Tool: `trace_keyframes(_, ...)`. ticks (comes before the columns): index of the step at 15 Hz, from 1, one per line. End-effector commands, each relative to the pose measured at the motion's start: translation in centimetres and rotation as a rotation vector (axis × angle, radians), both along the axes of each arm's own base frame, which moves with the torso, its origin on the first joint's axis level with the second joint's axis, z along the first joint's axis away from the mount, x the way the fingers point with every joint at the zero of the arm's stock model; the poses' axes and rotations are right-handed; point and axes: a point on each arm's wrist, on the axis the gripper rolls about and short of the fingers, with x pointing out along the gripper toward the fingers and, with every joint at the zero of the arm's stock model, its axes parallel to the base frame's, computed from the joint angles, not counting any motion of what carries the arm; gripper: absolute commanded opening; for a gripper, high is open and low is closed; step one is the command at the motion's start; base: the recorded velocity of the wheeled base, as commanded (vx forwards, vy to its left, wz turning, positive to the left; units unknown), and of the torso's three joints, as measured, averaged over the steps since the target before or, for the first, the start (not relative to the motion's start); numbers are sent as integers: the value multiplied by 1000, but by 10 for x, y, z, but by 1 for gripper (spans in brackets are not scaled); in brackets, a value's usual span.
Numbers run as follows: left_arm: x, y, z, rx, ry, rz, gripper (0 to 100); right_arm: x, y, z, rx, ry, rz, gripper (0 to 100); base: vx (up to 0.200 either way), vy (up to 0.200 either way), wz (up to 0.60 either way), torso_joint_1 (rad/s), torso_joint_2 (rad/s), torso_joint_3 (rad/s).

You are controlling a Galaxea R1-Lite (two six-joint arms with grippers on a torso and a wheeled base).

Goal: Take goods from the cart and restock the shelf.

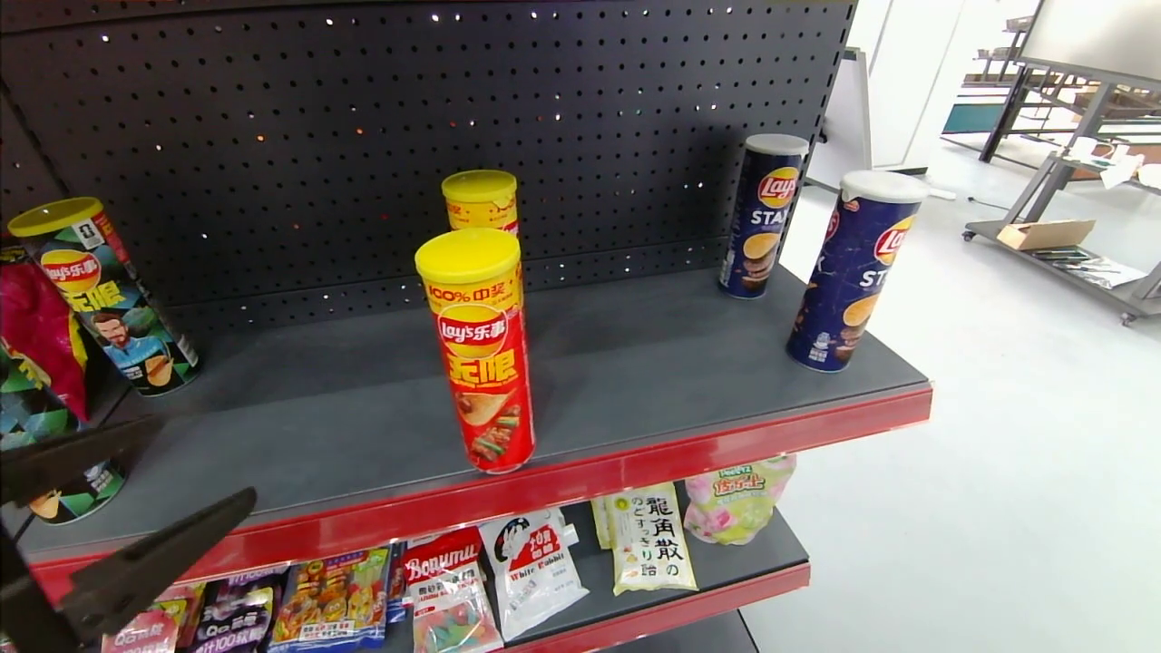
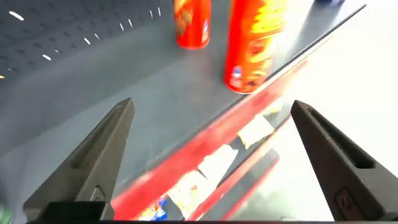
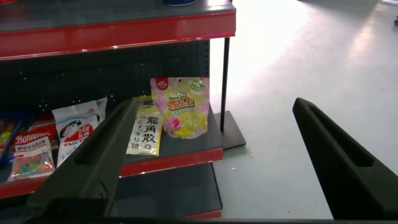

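Left gripper (image 1: 204, 458) (image 2: 212, 104): fingers spread wide, nothing held, at the front left of the shelf (image 1: 635, 381).
Right gripper (image 3: 216, 102): also wide open and empty, facing the lower shelf (image 3: 174, 158) with its snack bags (image 3: 180, 115).
Red can (image 1: 476, 354): upright near the shelf's front edge, mid-shelf.
Second red can (image 1: 481, 199): directly behind it, at the back panel.
Front blue can (image 1: 853, 272) and rear blue can (image 1: 766, 218): upright at the right end.
Green can (image 1: 100, 295): far left.

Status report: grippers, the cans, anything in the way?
Left gripper open, empty, at shelf front. Right gripper open, empty, facing bags. Red can upright at shelf edge. Nothing between it and left gripper.
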Motion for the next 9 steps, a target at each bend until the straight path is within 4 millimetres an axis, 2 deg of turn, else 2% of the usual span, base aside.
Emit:
trace_keyframes(1, -71, 8, -17, -50, -149, 21, 100, 0, 0, 0, 0, 2, 1, 100, 0, 0, 0, 0, 0, 0)
trace_keyframes(2, -84, 9, -23, -52, -169, 22, 100, 0, 0, 0, 0, 1, 1, 100, 0, 0, 0, 0, 0, 0)
trace_keyframes(3, -85, 9, -24, -53, -172, 24, 100, 0, 0, 0, 0, 1, 1, 100, 0, 0, 0, 0, 0, 0)
trace_keyframes(4, -101, 11, -35, -48, -162, 30, 100, 0, 0, 0, 0, 1, 1, 100, 0, 0, 0, 0, 0, 0)
trace_keyframes(9, -100, 12, -36, 25, -166, 113, 100, 0, 0, 0, -8, 1, 1, 100, 0, 0, 0, 0, 0, 0)
